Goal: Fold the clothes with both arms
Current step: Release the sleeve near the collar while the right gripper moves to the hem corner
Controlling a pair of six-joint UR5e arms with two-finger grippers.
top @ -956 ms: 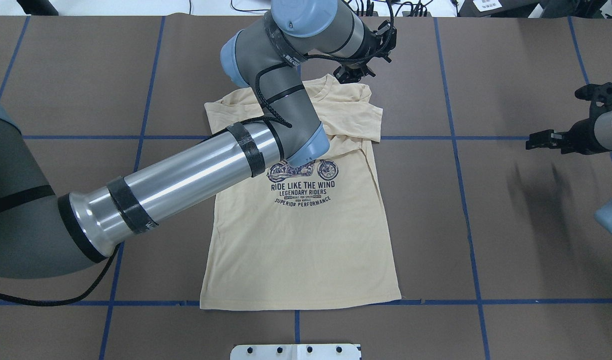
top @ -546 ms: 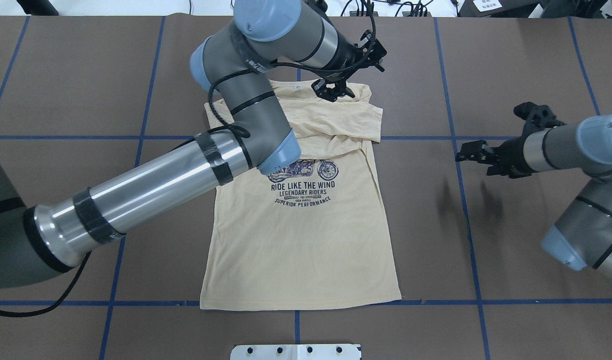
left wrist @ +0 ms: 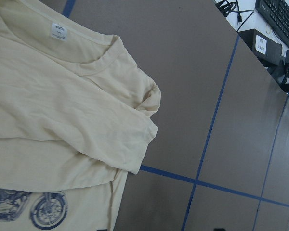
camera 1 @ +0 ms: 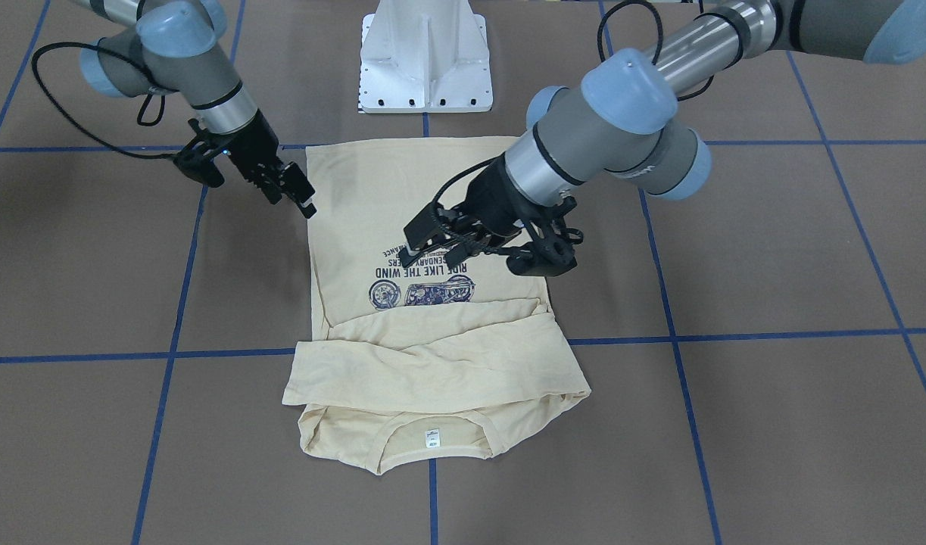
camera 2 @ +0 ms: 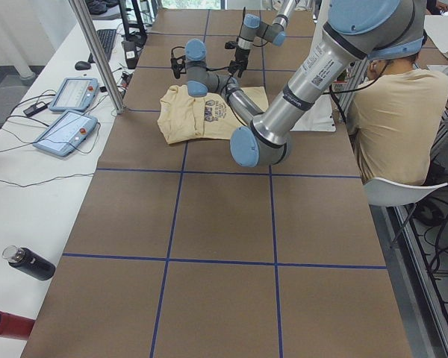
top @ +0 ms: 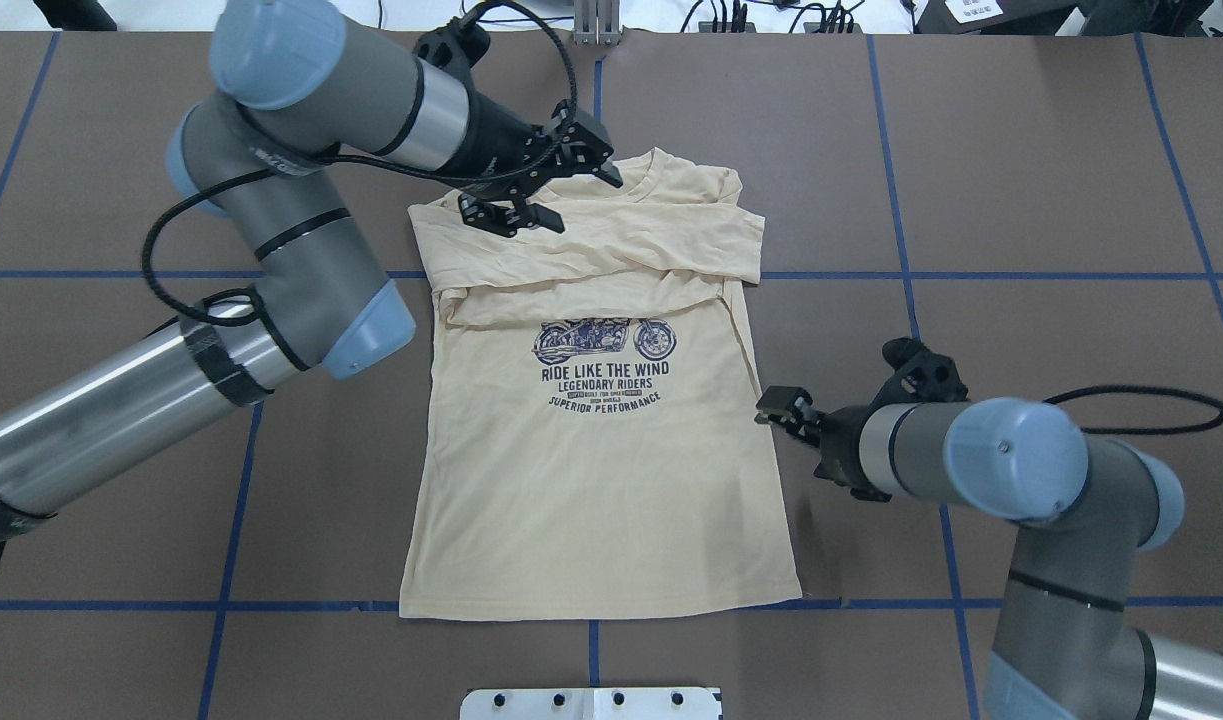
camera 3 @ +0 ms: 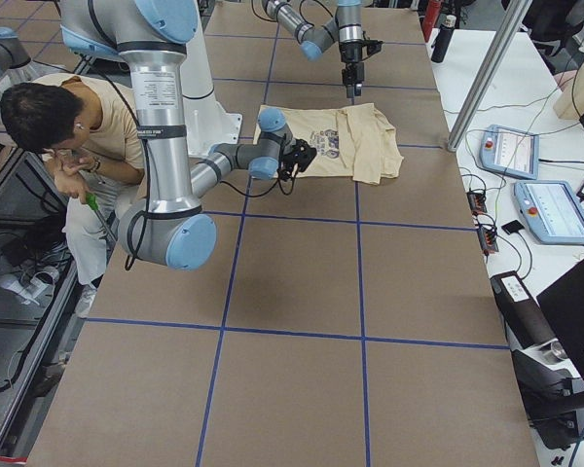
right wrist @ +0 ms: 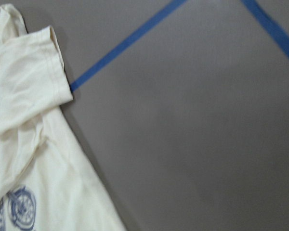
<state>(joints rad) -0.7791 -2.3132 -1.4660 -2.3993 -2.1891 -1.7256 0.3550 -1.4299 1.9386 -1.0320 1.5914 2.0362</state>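
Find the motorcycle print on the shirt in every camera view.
Front-facing: motorcycle print centre, upside down.
Overhead: centre, upright.
Exterior left: upper centre, tiny.
Exterior right: upper centre, tiny.
Left wrist: bottom-left corner.
Right wrist: bottom-left corner, one wheel.
Shared landmark: the folded sleeve lying just beside the print.

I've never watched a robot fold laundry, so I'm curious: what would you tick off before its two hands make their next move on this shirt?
1. T-shirt lying flat, print facing up: ok.
2. Both sleeves folded in across the chest: ok.
3. Left hand open and empty, above the shirt: ok.
4. Right hand beside the shirt's side edge: ok. Whether it is open or shut: cannot tell.
5. Cloth gripped ready for a fold: not ok, neither hand holds any fabric.
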